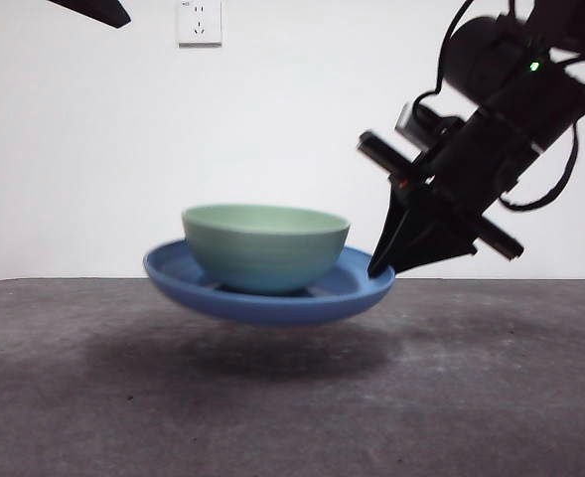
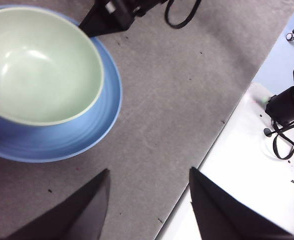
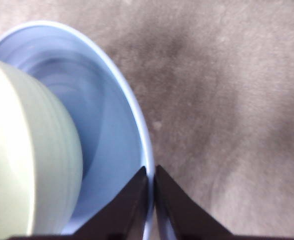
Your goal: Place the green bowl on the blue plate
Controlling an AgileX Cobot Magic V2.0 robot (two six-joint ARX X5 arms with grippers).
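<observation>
Front view: pale mint-green ridged bowl [image 1: 264,248] sits inside glossy blue round plate [image 1: 269,288], which hangs clear of the grey mat [image 1: 292,397]. Right gripper [image 1: 383,266] pinches the plate rim at 3 o'clock; left gripper [image 2: 149,200] waits, spread. A one-edge hold could tilt the plate and slide the bowl off.

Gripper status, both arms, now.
Left gripper: open, holding nothing, above the grey table.
Right gripper: shut on the rim of the blue plate, which is lifted off the table with the green bowl on it.
</observation>
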